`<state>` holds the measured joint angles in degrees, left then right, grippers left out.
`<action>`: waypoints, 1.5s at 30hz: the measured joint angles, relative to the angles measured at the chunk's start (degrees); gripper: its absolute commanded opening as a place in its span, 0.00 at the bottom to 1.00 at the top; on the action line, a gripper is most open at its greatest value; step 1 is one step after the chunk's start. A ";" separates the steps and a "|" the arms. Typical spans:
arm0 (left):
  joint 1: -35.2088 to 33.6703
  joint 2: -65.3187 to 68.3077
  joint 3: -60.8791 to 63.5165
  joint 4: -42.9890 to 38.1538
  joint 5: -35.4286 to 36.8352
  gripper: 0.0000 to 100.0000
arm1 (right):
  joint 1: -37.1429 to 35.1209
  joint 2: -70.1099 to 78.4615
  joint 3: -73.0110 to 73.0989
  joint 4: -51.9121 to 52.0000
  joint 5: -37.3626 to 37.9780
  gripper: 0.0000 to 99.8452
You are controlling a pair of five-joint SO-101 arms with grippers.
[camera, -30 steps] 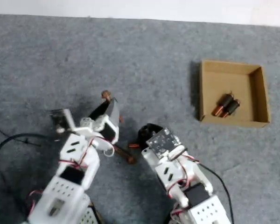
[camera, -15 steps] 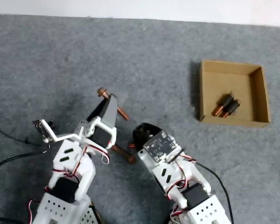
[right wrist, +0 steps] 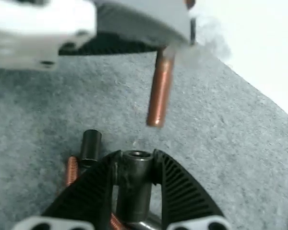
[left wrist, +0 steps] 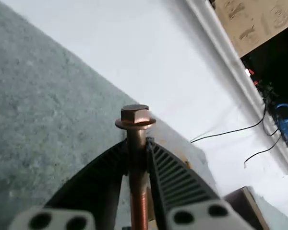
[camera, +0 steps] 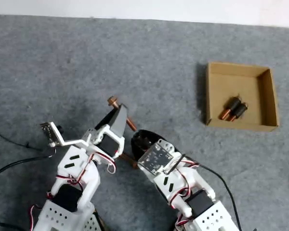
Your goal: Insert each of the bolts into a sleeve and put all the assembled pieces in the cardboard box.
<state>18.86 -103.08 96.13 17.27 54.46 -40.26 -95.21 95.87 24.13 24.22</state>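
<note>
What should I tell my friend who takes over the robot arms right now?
Left gripper: jaws shut on a bolt.
Right gripper: jaws shut on a sleeve, open end facing the bolt's tip, not yet joined.
Cardboard box: two assembled pieces inside.
Table, by the right gripper: a loose sleeve and two loose bolts.
Left to do: join the held pair, box it, then probably the loose parts.

The left arm (camera: 74, 168) and right arm (camera: 185, 190) lean toward each other, hands just apart. The left hand (left wrist: 137, 146) grips a bolt (left wrist: 136, 120) by its shank; the right hand (right wrist: 134, 160), lower, clasps an upright sleeve (right wrist: 133, 184), its open end facing the bolt's tip.
</note>
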 measured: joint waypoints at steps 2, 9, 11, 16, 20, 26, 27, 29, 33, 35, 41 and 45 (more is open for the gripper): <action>-0.09 0.00 0.00 1.67 -1.41 0.01 | 0.00 0.00 0.00 0.00 0.18 0.01; 3.08 -0.09 0.00 3.69 -5.89 0.01 | 0.97 0.00 0.09 -2.11 1.05 0.01; 3.08 -0.09 0.00 3.69 -6.07 0.01 | 0.97 0.00 0.09 -2.20 2.37 0.01; 3.08 -0.09 0.00 3.69 -6.07 0.01 | 0.97 0.00 0.09 -2.20 2.99 0.01; 3.08 -0.09 0.00 3.69 -6.07 0.01 | 0.97 0.00 0.09 -2.20 2.99 0.01; 3.08 -0.09 0.00 3.69 -6.15 0.01 | 0.79 0.00 0.09 -2.20 2.99 0.01; 3.08 -0.09 0.00 3.69 -6.15 0.01 | 0.79 0.00 0.09 -2.20 2.99 0.01; 2.90 -0.09 0.00 3.69 -6.24 0.01 | 0.62 0.00 0.09 -2.20 3.87 0.01; 2.90 -0.09 0.00 3.69 -6.24 0.01 | 0.44 0.00 0.09 -2.20 5.45 0.01; 2.90 -0.09 0.00 3.69 -6.24 0.01 | 0.44 0.00 0.09 -2.20 5.45 0.01; 1.93 -0.09 0.00 3.69 -6.07 0.01 | 0.44 0.00 0.09 -2.20 5.36 0.01; 1.58 -0.09 0.00 3.69 -6.07 0.01 | 0.44 0.00 0.09 -2.20 2.46 0.01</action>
<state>20.44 -103.16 96.13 20.97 48.40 -39.82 -95.21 95.96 21.93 26.68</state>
